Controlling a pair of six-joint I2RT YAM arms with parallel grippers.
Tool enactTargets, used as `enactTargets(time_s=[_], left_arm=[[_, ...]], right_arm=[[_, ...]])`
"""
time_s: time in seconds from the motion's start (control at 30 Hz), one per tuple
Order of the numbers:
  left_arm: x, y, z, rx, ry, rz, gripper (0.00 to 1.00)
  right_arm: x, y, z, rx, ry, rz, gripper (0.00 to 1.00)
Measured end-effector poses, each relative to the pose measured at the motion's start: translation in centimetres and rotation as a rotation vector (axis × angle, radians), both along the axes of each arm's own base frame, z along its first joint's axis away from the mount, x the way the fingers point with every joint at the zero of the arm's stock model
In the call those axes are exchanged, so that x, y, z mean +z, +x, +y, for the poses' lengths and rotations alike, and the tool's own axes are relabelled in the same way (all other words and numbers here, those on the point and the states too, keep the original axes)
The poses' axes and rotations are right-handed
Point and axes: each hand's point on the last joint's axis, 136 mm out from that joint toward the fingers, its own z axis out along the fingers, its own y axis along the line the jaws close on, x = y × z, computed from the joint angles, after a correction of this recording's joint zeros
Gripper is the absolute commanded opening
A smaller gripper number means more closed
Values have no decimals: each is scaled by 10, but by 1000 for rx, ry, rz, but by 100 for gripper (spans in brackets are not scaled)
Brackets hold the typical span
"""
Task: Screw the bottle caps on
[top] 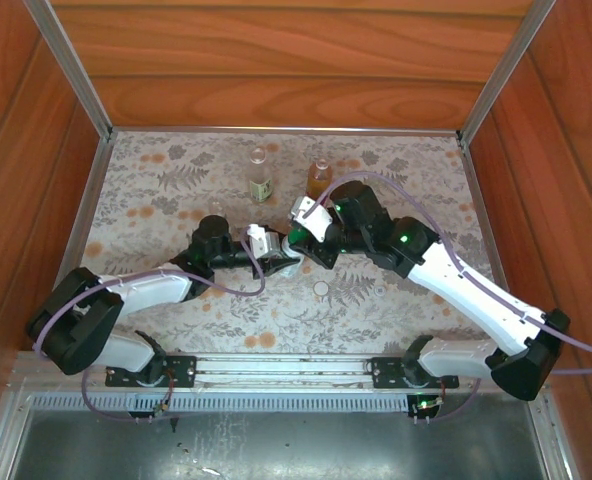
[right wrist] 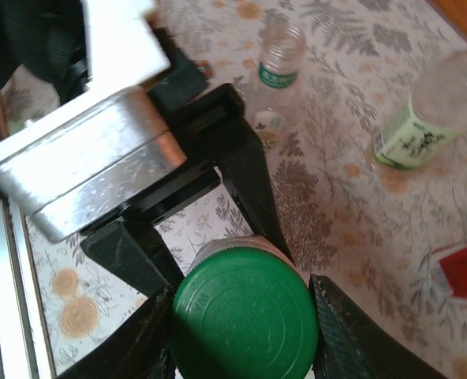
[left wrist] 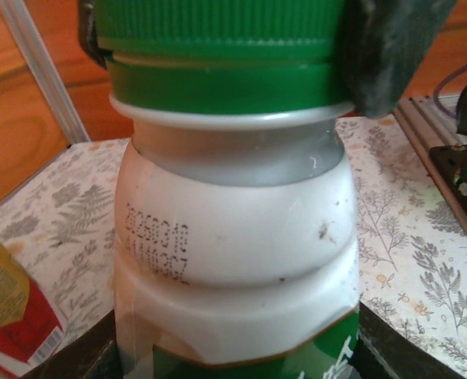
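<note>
A loose white cap lies nearest. At mid-table the left gripper clamps the white bottle by its body, and the right gripper pinches the green cap on its neck. Beyond stand the green-labelled bottle and the amber bottle.

Cap: dark green, ribbed edge.
White bottle: white body, green label.
Table cover: pale, grey ferns, orange blossoms.
Clear bottle, two o'clock from my cap: lime-green label.
My right fingers: black.
</note>
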Motion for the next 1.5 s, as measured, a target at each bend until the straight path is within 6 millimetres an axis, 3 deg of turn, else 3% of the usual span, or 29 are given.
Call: enactTargets(time_s=[0.07, 0.2, 0.43, 0.57, 0.77, 1.07, 1.13, 1.2, 1.3, 1.5], left_arm=[[-3, 3, 0, 19, 6, 7, 49], [-5, 5, 0, 25, 11, 6, 49], [1, 5, 2, 32, -9, 23, 49], [10, -6, 0, -20, -39, 75, 49], [13, -16, -1, -78, -55, 128, 49], [14, -21, -2, -103, -60, 151, 49], [14, -20, -2, -101, -60, 152, 57], [14, -18, -1, -88, -60, 153, 78], [20, -9, 2, -16, -75, 154, 100], [37, 6, 44, 277, -165, 151, 100]], right_arm=[[-3, 5, -1, -63, 10, 23, 21], [-4, 5, -6, -102, 41, 11, 60], [11, -25, -24, -6, 188, -120, 74], [17, -29, -19, 38, 252, -167, 72], [18, -17, 0, 34, 297, -155, 64], [14, -11, 4, -5, 312, -109, 34], [14, -10, 4, -9, 312, -104, 31], [13, -9, 4, -18, 311, -103, 30], [9, -1, 2, -63, 294, -107, 28], [-1, 28, -5, -210, 234, -143, 25]])
